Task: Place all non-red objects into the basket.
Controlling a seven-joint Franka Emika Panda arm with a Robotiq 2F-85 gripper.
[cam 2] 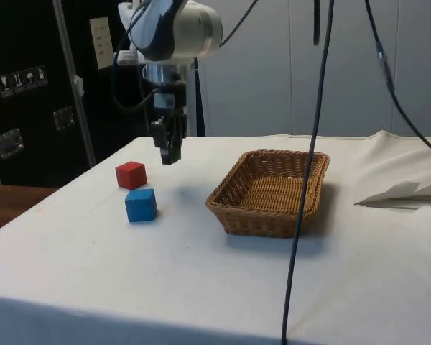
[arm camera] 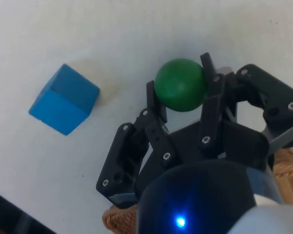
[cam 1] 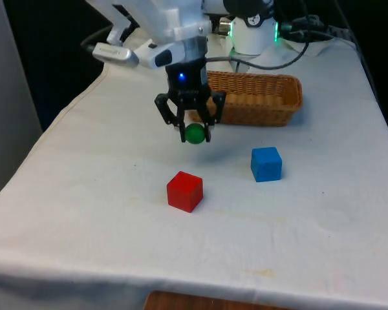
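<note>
White cloth covers the table, where the gripper [cam 1: 195, 131] hangs just above centre of the front view, clamped on a green ball [cam 1: 194, 134] held off the surface. The wicker basket [cam 1: 290, 97] sits toward the upper right, the blue cube [cam 1: 266, 163] and red cube [cam 1: 184, 191] lower down. A round ball pinched only at the fingertips could slip out before reaching the basket.
</note>
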